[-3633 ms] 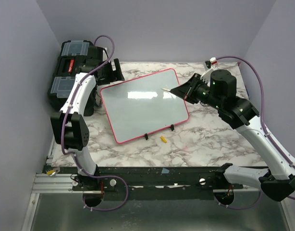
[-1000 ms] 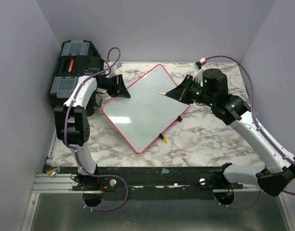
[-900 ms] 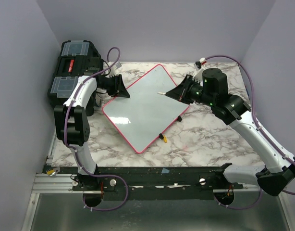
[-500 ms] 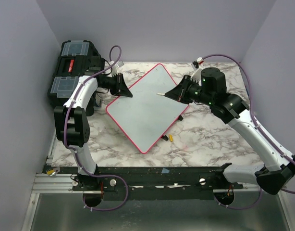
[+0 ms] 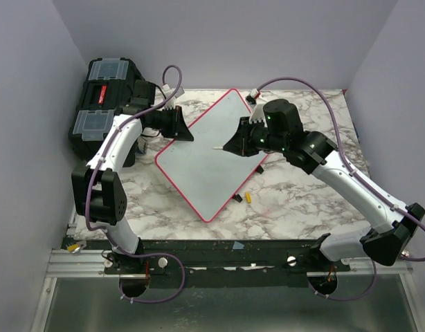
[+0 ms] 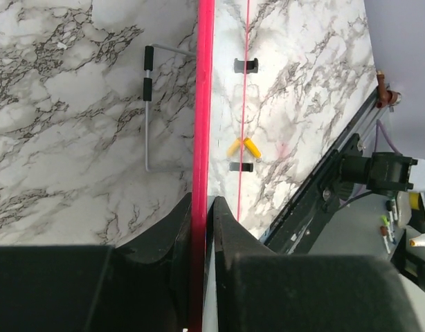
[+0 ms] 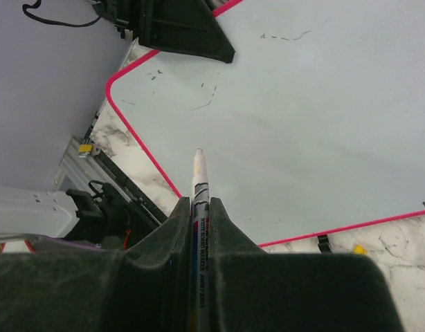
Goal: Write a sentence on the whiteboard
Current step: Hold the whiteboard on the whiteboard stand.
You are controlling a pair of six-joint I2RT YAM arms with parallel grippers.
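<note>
- Your left fingers (image 6: 176, 232) are clamped narrow on the pink frame of the whiteboard (image 5: 212, 162), at its far-left edge, close to the black toolbox (image 5: 105, 97).
- The whiteboard sits on the marble counter (image 5: 302, 200), turned corner-on like a diamond, between your two arms.
- Your right fingers (image 7: 223, 232) pinch a marker (image 7: 199, 181), with its pale tip out over the white surface. The tip does not touch the board.
- A few faint dark marks (image 7: 204, 104) show on the board towards the left fingers.
- A small yellow piece (image 5: 248, 197) lies on the counter just beside a black clip (image 5: 236, 198) on the board's near-right edge.
</note>
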